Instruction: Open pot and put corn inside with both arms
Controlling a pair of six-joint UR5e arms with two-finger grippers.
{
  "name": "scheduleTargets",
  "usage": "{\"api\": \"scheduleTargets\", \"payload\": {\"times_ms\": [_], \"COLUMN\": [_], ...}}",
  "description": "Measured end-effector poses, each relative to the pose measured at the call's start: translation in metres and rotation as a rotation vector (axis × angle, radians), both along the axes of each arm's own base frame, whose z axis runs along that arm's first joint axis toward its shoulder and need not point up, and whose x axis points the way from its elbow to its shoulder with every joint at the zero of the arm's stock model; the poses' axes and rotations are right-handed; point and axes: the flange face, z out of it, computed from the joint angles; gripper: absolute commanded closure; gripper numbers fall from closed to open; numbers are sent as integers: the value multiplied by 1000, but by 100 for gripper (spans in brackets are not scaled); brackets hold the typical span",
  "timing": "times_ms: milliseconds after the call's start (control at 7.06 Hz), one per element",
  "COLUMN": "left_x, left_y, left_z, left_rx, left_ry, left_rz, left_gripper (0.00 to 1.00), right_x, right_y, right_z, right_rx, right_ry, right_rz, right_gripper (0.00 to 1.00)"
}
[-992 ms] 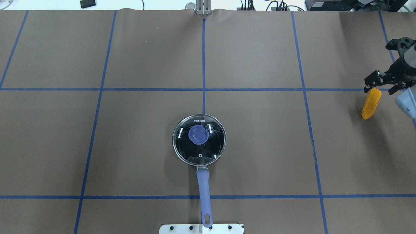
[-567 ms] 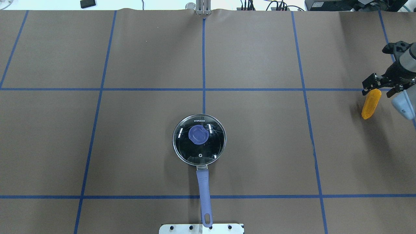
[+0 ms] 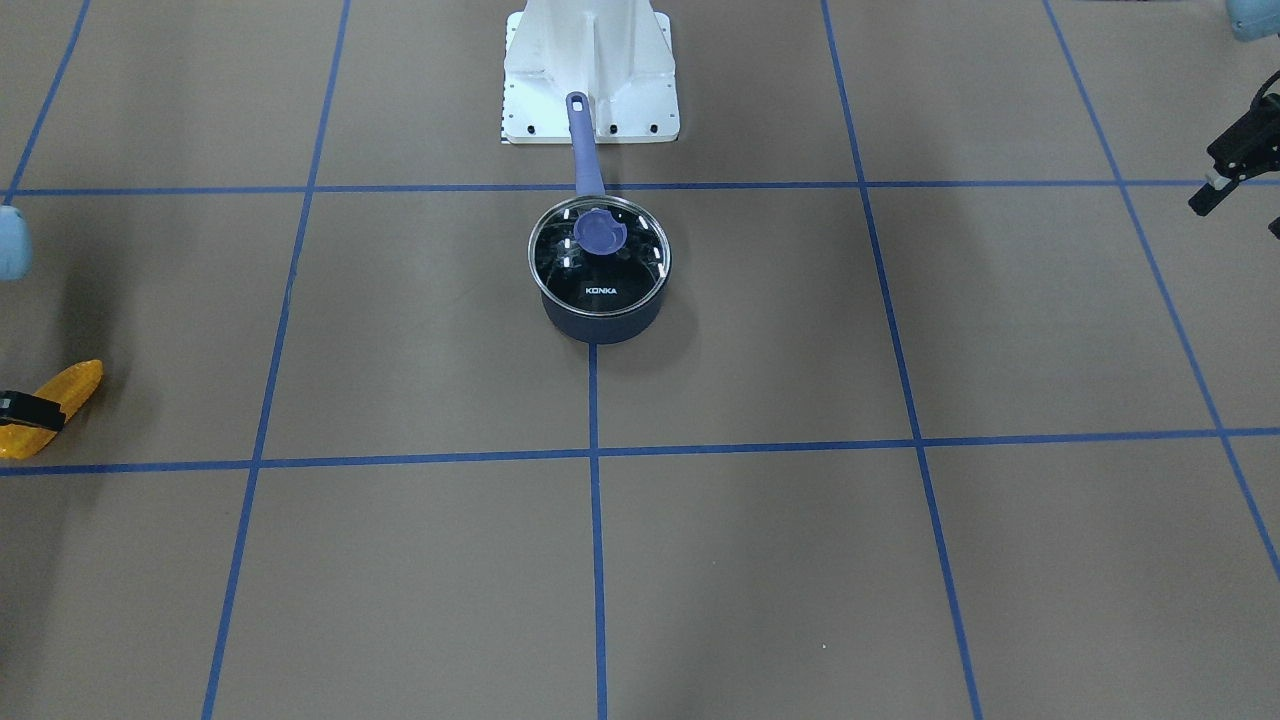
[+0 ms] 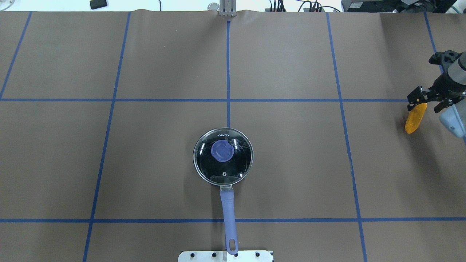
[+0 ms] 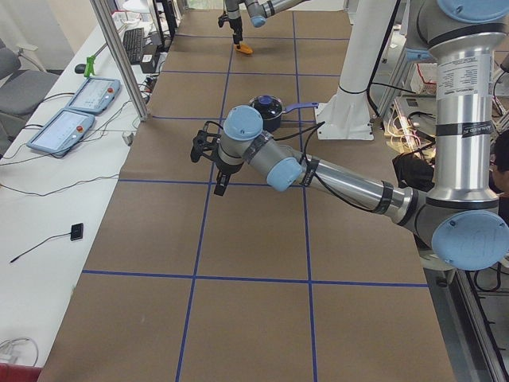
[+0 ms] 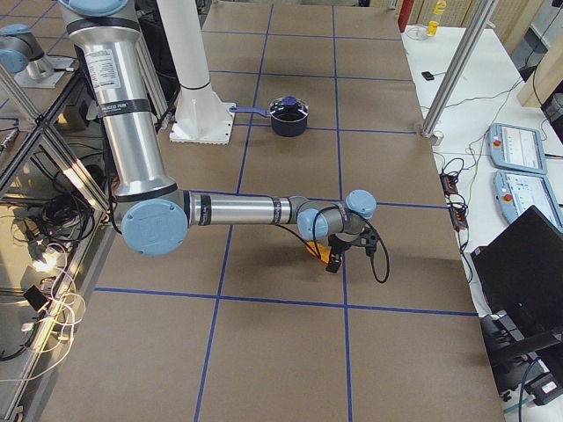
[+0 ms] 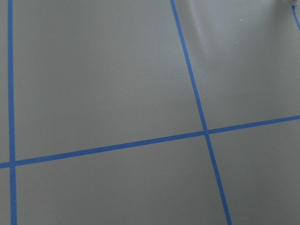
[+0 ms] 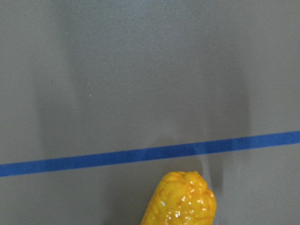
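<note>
The dark navy pot [image 4: 204, 171] stands at the table's middle, its glass lid [image 4: 235, 165] on with the purple-blue knob [image 4: 222, 150], handle [image 4: 229, 214] toward the robot base. It also shows in the front view [image 3: 600, 320]. The yellow-orange corn [image 4: 415, 118] lies flat at the far right of the table. My right gripper [image 4: 425, 102] is open and straddles the corn's far end, low over the table. The right wrist view shows the corn's tip [image 8: 180, 201] and no fingers. My left gripper [image 3: 1240, 212] hangs open and empty at the table's left side, far from the pot.
Brown table cover with a grid of blue tape lines [image 4: 228, 72]. The white base mount [image 4: 225, 255] sits right behind the pot handle's end. In the left wrist view only table and tape lines [image 7: 201, 126] show. Operator desks with pendants [image 5: 87, 95] flank the far edge.
My right gripper has come down around the corn's far end. The corn, pot and lid have not moved.
</note>
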Motion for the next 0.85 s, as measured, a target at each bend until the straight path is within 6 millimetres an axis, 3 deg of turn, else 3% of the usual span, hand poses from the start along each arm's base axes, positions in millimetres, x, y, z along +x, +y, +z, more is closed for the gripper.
{"api": "scheduleTargets", "payload": {"times_ms": [283,709,850], "left_x": [8,25,30], "left_y": [-5,-12,-15], "left_z": [-9,-22,-28], "left_rx": [-6,-25,-31], "left_ry": [6,19,28], "left_rz": [-4,-7,-9], "left_gripper": [1,1,1], "right_x": [0,-3,-5], "right_y": [2,0,-3], "right_z": [3,0,-4], "right_rx": [7,11,10], "right_ry": [7,5,3], "right_rz": [1,2,9], "right_gripper": [45,60,60]}}
